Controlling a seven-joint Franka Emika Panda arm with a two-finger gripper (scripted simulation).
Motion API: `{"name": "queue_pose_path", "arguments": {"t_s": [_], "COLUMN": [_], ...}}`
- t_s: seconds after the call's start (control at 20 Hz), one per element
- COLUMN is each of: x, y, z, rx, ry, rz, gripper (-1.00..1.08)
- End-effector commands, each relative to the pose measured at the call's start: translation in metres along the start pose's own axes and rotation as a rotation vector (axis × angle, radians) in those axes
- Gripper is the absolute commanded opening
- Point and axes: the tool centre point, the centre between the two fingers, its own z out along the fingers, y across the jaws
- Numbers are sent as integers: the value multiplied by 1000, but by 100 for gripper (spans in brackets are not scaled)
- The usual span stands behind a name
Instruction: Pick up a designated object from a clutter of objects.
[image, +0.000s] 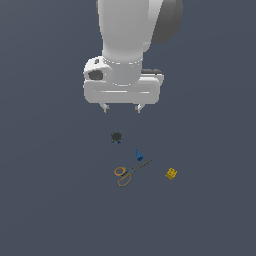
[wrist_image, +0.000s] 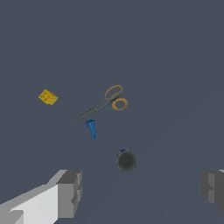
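Observation:
The designated object is a tiny bright blue cone on the dark floor, just beside the blade tip of the orange-handled scissors. My gripper hangs open well above the clutter, nothing between its fingers. It is roughly over the dark grey round knob, with the cone a little beyond it toward the exterior view's right. The small yellow block lies apart from the rest.
The four small items lie loosely spread on a flat dark grey-blue surface. The white arm body fills the upper middle of the exterior view.

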Motion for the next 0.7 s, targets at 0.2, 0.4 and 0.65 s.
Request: {"name": "queue_pose_path", "arguments": {"t_s": [0.2,0.4,0.65], "x": [-2,-7,-7], "y": [-6,-15,-16], "z": [-1,-6,-6], "rx": [6,16,17], "ry": [-3,-9,-10], "rz": [-9,-23,-23], "gripper": [100,100,100]}}
